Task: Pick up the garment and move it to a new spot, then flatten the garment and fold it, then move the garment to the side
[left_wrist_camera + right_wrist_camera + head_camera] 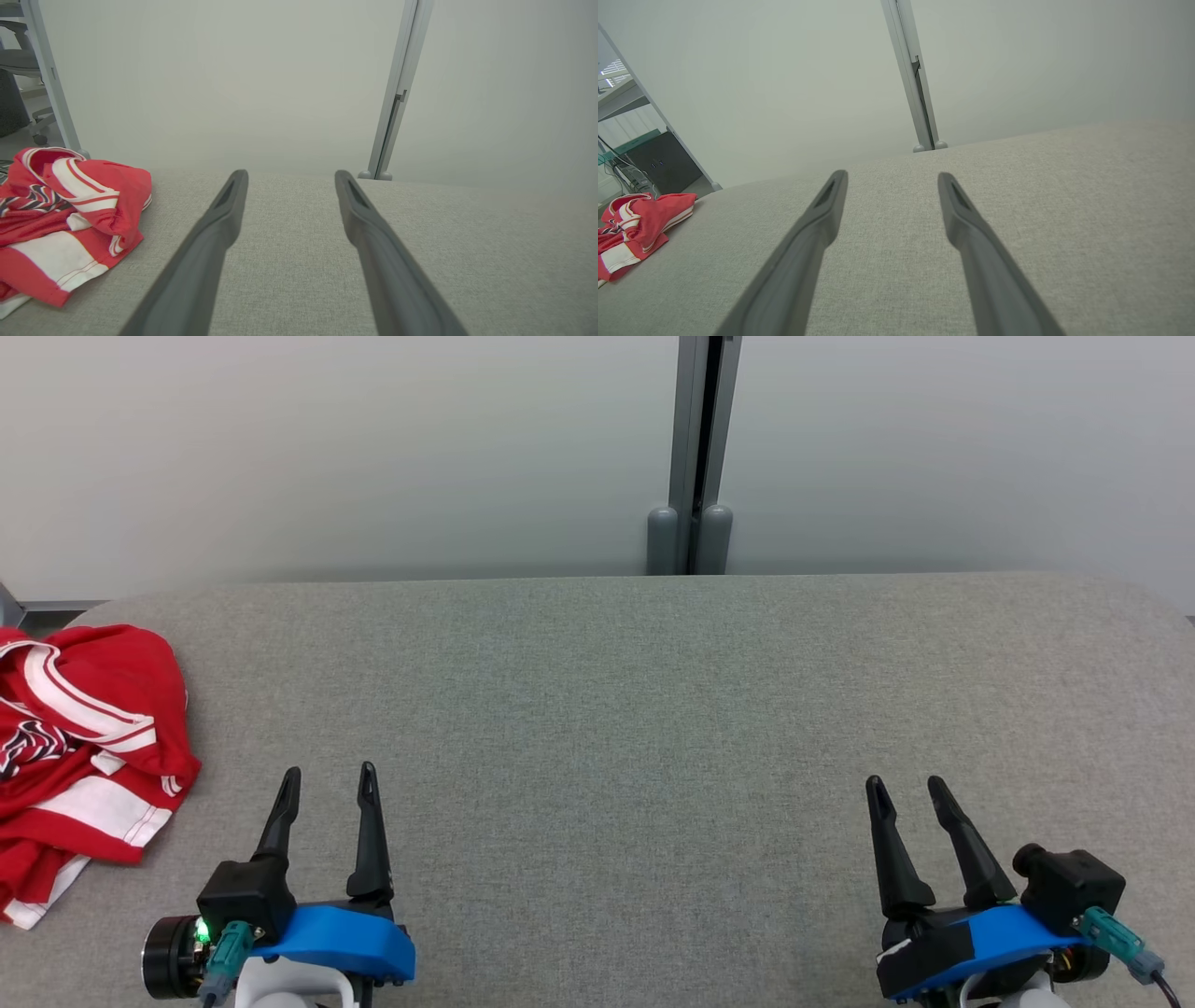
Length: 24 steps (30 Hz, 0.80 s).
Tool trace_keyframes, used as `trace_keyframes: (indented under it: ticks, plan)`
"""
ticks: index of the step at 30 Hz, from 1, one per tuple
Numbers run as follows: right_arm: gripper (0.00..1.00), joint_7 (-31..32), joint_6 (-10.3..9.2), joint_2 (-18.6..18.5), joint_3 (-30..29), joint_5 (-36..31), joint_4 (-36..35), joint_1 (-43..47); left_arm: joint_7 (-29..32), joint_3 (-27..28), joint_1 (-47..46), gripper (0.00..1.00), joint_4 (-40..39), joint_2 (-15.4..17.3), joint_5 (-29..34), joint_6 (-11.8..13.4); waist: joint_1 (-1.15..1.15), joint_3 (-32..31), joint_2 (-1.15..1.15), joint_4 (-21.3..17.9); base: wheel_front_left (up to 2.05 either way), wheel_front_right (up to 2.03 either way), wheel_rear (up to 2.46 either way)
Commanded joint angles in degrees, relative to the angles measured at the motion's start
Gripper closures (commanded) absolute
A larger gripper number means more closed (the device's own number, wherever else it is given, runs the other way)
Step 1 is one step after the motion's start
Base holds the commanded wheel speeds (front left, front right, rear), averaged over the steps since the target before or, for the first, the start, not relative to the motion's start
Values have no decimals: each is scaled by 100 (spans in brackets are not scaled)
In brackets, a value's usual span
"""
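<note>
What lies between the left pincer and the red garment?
Nothing: only a bare strip of the grey cloth surface separates the open left pincer from the crumpled red garment, as the head view shows.

table [597, 709] centre bare; crumpled garment [75, 747] blocks left edge.

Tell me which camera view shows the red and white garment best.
Left wrist view: the crumpled garment lies near and large, stripes and dark print clear, though cropped at left. The head view shows it from above, also cropped at left; the right wrist view shows it small and distant.
</note>
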Motion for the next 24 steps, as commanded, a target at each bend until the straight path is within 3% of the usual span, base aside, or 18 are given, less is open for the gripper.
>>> trace_keyframes:
  ticks: [1,14,24]
  plan:
    - [0,-61,13,-41,9,-125,-8,-65,-55,26,-80,0,-1,17,104,10,0,0,0,3,0,0,0]
    - [0,-202,13,-43,-160,-769,38,-48,-196,107,-61,0,122,-9,561,65,0,-5,0,24,0,0,0]
    - [0,-194,9,-42,-162,-762,180,-28,-194,129,-46,0,265,-24,468,45,0,-47,0,18,0,0,0]
